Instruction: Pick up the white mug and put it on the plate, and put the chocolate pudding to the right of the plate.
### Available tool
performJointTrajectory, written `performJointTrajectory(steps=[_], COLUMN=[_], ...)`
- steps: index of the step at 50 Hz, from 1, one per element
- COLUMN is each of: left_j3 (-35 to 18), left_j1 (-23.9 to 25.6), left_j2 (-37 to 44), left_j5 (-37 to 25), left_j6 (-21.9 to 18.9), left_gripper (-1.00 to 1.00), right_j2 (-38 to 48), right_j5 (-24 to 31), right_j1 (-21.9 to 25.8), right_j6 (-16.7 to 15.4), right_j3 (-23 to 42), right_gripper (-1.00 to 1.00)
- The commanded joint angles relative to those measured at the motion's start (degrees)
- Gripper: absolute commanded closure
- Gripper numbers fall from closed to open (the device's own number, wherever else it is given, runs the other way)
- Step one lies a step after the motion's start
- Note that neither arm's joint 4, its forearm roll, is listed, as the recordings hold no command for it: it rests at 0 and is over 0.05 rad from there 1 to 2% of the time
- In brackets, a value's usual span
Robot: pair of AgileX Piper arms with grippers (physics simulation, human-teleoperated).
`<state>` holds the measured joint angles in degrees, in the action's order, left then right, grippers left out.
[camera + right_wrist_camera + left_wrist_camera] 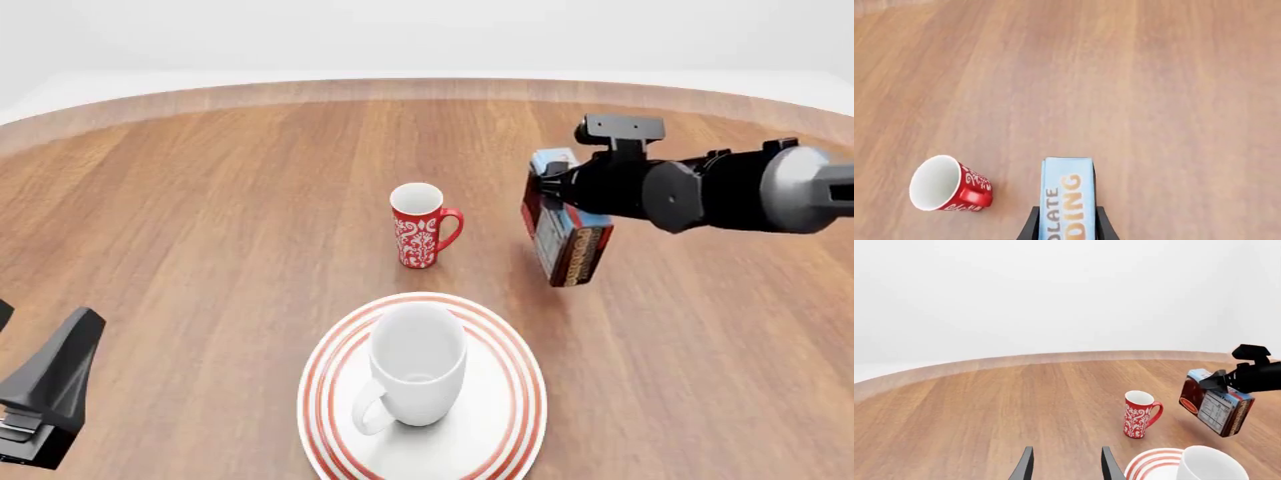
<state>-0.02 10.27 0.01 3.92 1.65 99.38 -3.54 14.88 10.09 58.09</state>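
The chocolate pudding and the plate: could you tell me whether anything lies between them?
Nothing does. In the front view, only bare wooden table separates the chocolate pudding, held in the right tool, from the plate; the red mug stands off to one side.

The red mug [420, 226] stood near the middle of the surface [200, 200], with the plate [514, 400] and the white mug [416, 365] on it toward the near edge, so only a narrow strip of bare wood lay between them. Toward the right edge the chocolate pudding [561, 235] hung tilted in the right gripper [567, 190], apart from the red mug. Bare wood lay open beneath it and toward the left and far edges.
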Motion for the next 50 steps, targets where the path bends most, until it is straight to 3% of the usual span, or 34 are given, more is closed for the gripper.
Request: performJointTrajectory(steps=[1, 50], left_j3=[0.0, 0.0], left_j1=[0.1, 0.2], left_j2=[0.0, 0.0], left_j5=[0.1, 0.2], left_j6=[-0.2, -0.3], left_gripper=[-1.0, -1.0], right_j2=[-4.3, -25.6], right_j5=[0.9, 6.0], right_j1=[-0.8, -7.3], right_j6=[1.4, 0.0], right_j3=[-1.3, -15.5], right_gripper=[1.0, 1.0])
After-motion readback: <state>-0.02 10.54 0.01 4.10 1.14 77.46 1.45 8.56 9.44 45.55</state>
